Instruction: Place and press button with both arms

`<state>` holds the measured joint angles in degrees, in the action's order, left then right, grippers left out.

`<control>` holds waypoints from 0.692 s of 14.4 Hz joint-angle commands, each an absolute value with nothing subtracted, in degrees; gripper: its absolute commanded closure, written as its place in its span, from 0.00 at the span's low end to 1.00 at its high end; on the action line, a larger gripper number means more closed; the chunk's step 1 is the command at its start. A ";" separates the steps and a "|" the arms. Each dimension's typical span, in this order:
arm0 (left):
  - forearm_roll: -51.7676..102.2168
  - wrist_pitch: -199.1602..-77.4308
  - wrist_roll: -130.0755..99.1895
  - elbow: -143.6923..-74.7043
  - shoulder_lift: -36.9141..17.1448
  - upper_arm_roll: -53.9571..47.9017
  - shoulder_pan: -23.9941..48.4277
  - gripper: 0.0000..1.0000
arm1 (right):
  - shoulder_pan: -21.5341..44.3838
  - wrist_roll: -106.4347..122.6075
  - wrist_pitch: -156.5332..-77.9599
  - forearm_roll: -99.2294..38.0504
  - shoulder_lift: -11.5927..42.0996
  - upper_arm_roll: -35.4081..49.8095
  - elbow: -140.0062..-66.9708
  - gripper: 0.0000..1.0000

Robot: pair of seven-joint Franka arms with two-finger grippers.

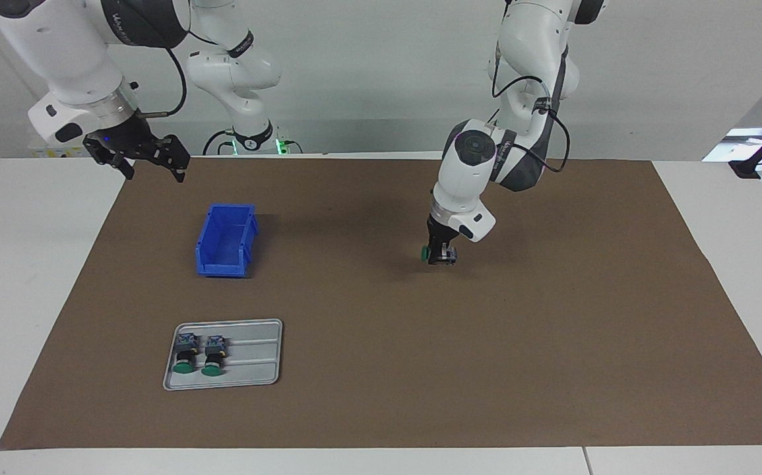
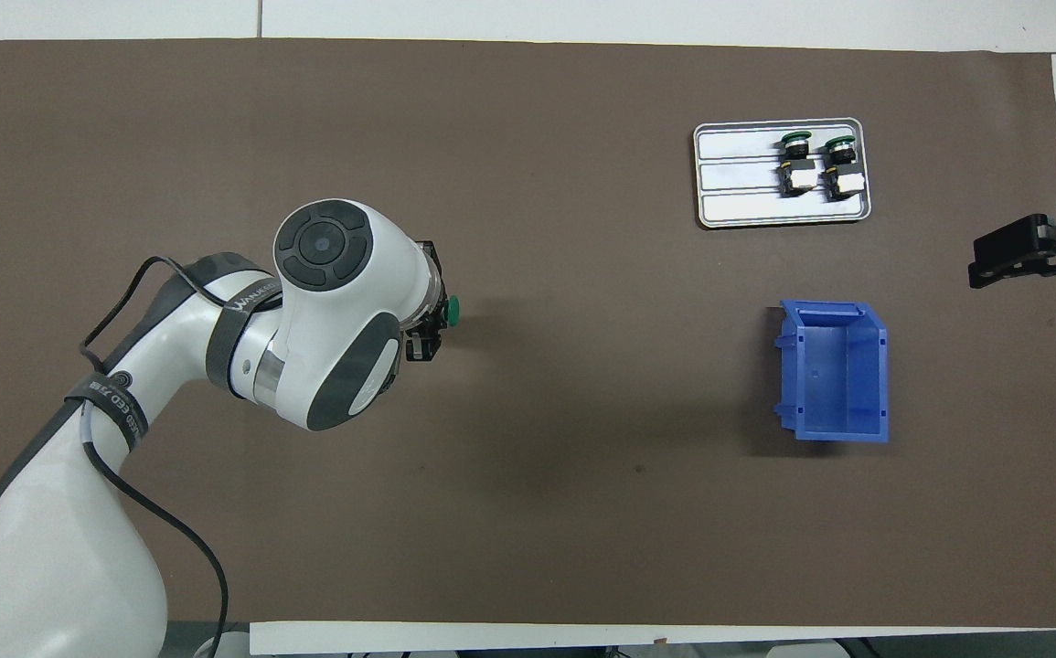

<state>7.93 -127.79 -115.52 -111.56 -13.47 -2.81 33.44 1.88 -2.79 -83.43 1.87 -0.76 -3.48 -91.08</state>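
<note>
Left gripper (image 1: 441,256) clenches the button (image 1: 435,254) just above the brown mat (image 1: 552,316) — set it gently, green cap accessible — while the right gripper (image 1: 150,161) waits, fingers spread.

A white table (image 1: 37,264) carries a wide brown mat (image 1: 552,343). A plain pale wall (image 1: 367,66) rises at the table's edge, evenly lit.

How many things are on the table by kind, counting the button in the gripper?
Push-buttons: 3, one held by the left gripper as the held button, plus first tray button and second tray button
Grey tray: 1
Blue bin: 1
Total: 5
</note>
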 commanded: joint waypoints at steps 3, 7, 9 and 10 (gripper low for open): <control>20.89 -130.07 -101.72 -114.95 -11.78 -2.90 30.33 0.91 | 1.41 -1.93 -83.67 1.58 -2.02 -3.25 -92.46 0.02; 34.50 -129.82 -86.71 -117.59 -9.76 -2.90 27.08 0.87 | 1.49 -1.93 -83.67 1.58 -2.02 -3.25 -92.46 0.02; 41.72 -129.90 -79.31 -119.61 -8.70 -2.90 24.62 0.88 | 1.49 -1.85 -83.67 1.58 -2.02 -3.25 -92.46 0.02; 45.23 -130.34 -76.15 -120.92 -8.18 -2.90 24.35 0.89 | 1.49 -1.93 -83.67 1.58 -2.02 -3.25 -92.46 0.02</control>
<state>39.46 -128.69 -82.28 -116.11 -11.60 -2.65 25.65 1.88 -2.79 -83.43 1.87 -0.78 -3.48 -91.09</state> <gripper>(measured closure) 0.674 0.018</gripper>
